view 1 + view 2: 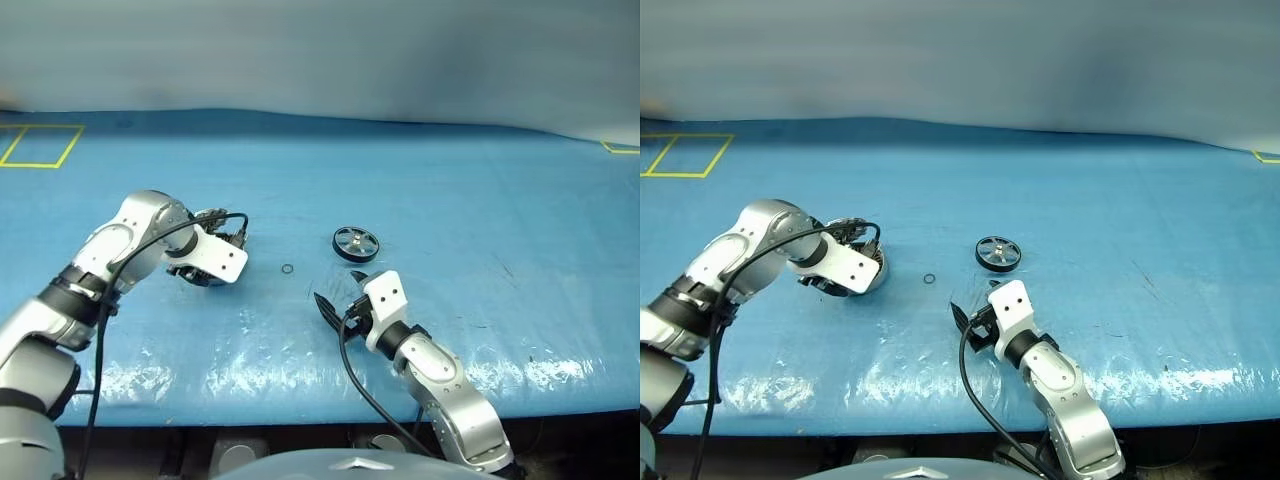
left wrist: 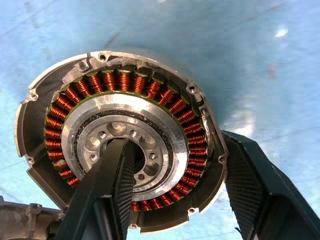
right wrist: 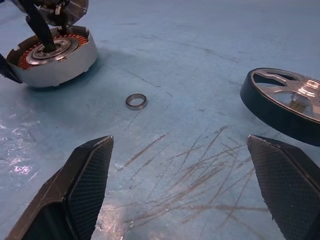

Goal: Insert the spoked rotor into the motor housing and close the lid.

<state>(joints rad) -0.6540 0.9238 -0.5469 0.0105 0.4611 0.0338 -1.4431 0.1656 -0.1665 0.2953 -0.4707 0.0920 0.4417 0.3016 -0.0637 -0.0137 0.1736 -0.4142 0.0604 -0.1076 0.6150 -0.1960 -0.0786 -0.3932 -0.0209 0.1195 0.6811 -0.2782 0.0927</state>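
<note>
The motor housing (image 2: pixel 120 100) is a silver puck with copper windings, resting on the blue table at the left (image 3: pixel 50 52). My left gripper (image 2: pixel 177 145) points down and is shut on the housing's wall, one finger in the hub and the other outside the rim. The lid (image 3: pixel 62 10) stands open above the housing's far side, partly hidden by the hand. Near the table's middle the spoked rotor (image 1: pixel 356 243), black-rimmed with silvery spokes, lies flat. My right gripper (image 1: pixel 340 293) hovers open just in front of it, holding nothing, with the rotor (image 3: pixel 285 102) beyond one finger.
A small metal ring (image 1: pixel 288 269) lies loose on the table between housing and rotor. The blue sheet (image 1: pixel 450 180) is scratched near the right hand. Yellow tape marks (image 1: pixel 40 145) sit at the far left and far right corners.
</note>
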